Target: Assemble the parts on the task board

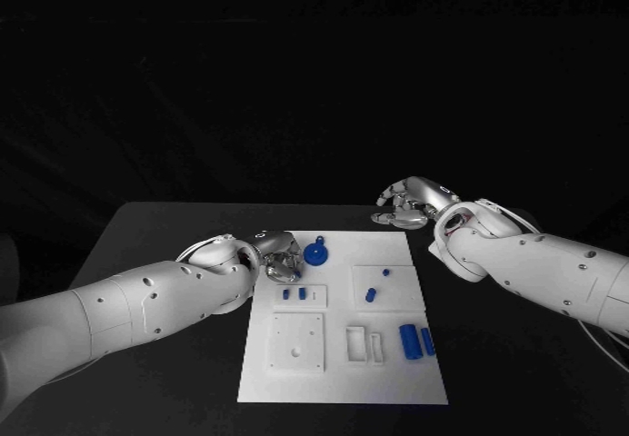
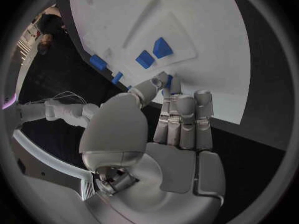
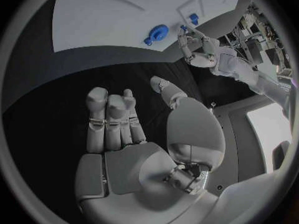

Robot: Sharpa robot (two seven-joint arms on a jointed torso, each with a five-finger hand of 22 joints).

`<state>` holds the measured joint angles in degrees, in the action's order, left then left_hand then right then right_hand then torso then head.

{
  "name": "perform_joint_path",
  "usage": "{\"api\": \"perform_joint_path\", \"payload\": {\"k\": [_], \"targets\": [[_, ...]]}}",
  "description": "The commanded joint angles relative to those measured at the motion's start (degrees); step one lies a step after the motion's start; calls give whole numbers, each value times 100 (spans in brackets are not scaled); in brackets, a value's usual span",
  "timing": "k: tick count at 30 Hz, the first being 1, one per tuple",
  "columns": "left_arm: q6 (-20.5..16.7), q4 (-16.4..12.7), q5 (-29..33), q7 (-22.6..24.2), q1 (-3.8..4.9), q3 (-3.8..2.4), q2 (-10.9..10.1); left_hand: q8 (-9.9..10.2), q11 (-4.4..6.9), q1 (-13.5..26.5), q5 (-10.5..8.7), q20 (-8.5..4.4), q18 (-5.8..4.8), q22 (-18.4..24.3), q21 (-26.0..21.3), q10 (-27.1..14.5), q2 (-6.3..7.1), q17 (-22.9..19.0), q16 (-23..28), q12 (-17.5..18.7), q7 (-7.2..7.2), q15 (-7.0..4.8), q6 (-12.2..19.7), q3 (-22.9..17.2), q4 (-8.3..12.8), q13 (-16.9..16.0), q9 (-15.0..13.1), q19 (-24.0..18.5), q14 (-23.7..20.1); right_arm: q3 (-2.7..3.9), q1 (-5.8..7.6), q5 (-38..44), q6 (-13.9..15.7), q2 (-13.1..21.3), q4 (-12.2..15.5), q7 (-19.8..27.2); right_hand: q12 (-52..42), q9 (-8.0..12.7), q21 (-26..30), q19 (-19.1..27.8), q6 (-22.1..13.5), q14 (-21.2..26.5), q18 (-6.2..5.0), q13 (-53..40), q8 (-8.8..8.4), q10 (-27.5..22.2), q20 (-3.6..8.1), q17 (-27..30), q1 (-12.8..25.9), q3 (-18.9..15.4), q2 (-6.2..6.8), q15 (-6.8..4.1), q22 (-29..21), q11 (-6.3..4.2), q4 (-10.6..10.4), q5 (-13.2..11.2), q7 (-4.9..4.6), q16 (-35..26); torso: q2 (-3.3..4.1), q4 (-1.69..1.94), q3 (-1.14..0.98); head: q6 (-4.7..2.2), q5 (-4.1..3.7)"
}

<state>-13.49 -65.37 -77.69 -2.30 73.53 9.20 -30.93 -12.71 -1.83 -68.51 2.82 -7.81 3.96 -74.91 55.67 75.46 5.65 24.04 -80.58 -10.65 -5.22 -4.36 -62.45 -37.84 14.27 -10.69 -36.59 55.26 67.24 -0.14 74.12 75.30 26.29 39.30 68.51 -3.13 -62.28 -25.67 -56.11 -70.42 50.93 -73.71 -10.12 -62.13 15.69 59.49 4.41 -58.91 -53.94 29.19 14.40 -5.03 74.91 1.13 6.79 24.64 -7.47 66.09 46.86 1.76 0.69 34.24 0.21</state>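
Centrally in the head view, the white rectangular task board (image 1: 344,381) lies on the black desk (image 1: 157,227). The left hand (image 1: 275,256) sits at the board's far left corner, touching or just beside a blue round toothed part with a stem (image 1: 316,252); whether it grips that part cannot be told here. Two blue cylindrical parts (image 1: 417,341) lie beside the near recesses, small blue pieces (image 1: 297,293) in a middle one. The right hand (image 1: 400,207) hovers off the board's far edge.

Left wrist view: the left hand's fingertips (image 2: 171,84) close on a blue piece at the board edge, so it probably pinches that small piece, not the toothed part.

Right wrist view: the right hand (image 3: 124,124) holds nothing, fingers extended side by side with the thumb apart, above bare desk.

Step in hand: setting down the small blue piece. The next move calls for opening the fingers to let it go.
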Motion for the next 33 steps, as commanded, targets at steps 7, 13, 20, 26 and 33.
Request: {"api": "perform_joint_path", "payload": {"k": [7,13,20,26,33], "targets": [[-92,-103,-360,15,-44,65,-4,-8,2,-1,19,-216,165,-72,24,32,13,-12,-17,23,-12,-25,-14,-57,-7,5,10,8,-17,2,-24,51,-62,3,-3,39,-29,7,22,-11,9,-33,-488,6,18,7,29,-8,15,30,-43,-3,94,13,-15,23,-30,-20,-3,2,1,-10,-1],[-13,-173,-305,-31,-44,80,-32,80,-3,-29,15,-212,153,-75,14,35,148,-20,-4,51,-70,-16,149,-66,10,6,71,-18,-54,2,-32,51,-61,14,-1,44,-29,8,23,-11,7,-32,-488,7,17,6,29,-8,16,30,-40,-3,94,13,-14,23,-30,-21,-3,3,2,-29,-6],[-36,-197,-290,-47,-45,81,-65,247,-45,-11,11,-188,133,-72,-18,-31,379,-47,47,119,-201,23,491,3,41,24,160,-73,-131,2,-47,51,-62,21,11,44,-24,13,28,-6,-12,-27,-488,12,7,-3,30,-8,13,28,-30,0,93,17,-5,21,-34,-28,-1,0,2,-34,-7],[-122,-192,-267,-57,-45,81,-74,318,-52,-32,12,-179,136,-69,-29,-24,452,-57,58,139,-249,30,664,16,22,22,208,-77,-142,2,-54,51,-63,25,8,41,-24,14,29,-5,-15,-27,-487,13,6,-4,30,-8,11,27,-28,1,93,18,-3,20,-35,-29,3,0,6,-36,-13],[-213,-166,-260,-60,-46,80,-90,405,-52,-82,13,-176,140,-65,-39,-13,496,-67,64,164,-214,29,907,12,-1,19,285,-69,-140,2,-62,51,-83,31,8,53,-22,14,31,-3,-18,-25,-488,15,4,-7,30,-8,11,26,-25,2,93,19,0,18,-36,-31,2,-1,5,-39,-17]]}}
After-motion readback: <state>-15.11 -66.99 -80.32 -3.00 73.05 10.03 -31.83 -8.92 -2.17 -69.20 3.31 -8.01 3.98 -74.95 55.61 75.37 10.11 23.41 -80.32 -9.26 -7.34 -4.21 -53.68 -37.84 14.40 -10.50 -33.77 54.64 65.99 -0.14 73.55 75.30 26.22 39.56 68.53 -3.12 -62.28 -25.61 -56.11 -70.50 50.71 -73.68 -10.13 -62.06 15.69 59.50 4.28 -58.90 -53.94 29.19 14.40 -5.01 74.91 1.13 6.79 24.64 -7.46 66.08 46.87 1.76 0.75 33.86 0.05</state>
